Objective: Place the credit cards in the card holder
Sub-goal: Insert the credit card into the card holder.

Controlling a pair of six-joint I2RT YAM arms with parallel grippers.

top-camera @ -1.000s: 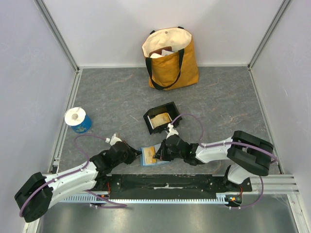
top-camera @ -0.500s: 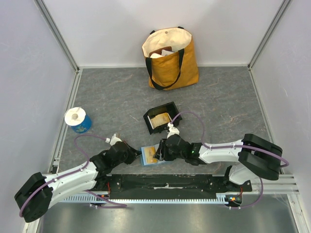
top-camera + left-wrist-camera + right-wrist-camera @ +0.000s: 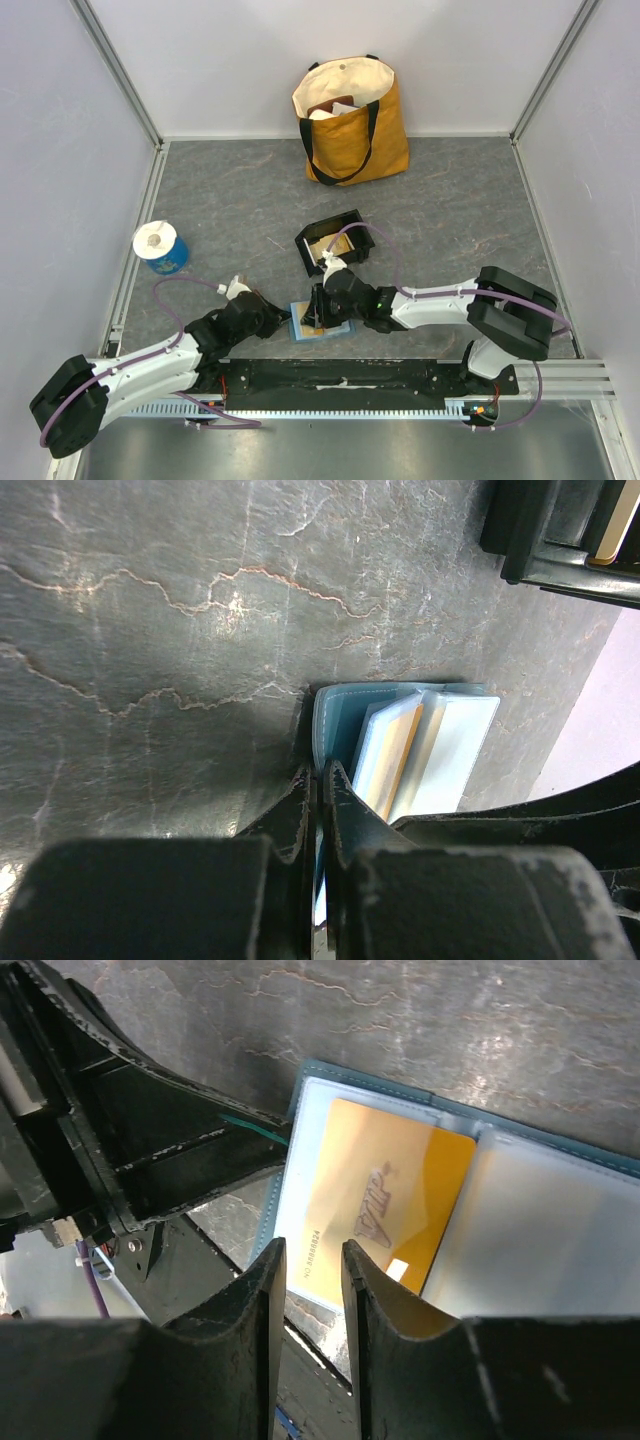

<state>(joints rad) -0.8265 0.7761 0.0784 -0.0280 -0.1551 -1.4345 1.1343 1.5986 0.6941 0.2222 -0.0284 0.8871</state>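
Near the front edge of the table (image 3: pixel 450 200), about midway along it, the card holder (image 3: pixel 322 330) is lying open with its pale lining facing up. The left gripper (image 3: pixel 286 322) is reaching in from the left, its jaws closed tight on the holder's teal left edge. The right gripper (image 3: pixel 317 315) is hovering just over the open holder, its jaws standing a little apart with nothing between them. Looking down past them, an orange card (image 3: pixel 385 1205) is sitting in a clear sleeve on one half of the holder, so I am counting that one as in. The sleeve beside it is looking empty. Just beyond the holder, toward the middle of the table, the black tray (image 3: pixel 303 243) is holding at least one more tan card (image 3: pixel 331 246); how many, I cannot tell. So the job is looking partly done: whatever is lying in the tray is waiting to be fetched, probably by the right arm, with the left pinning the holder.
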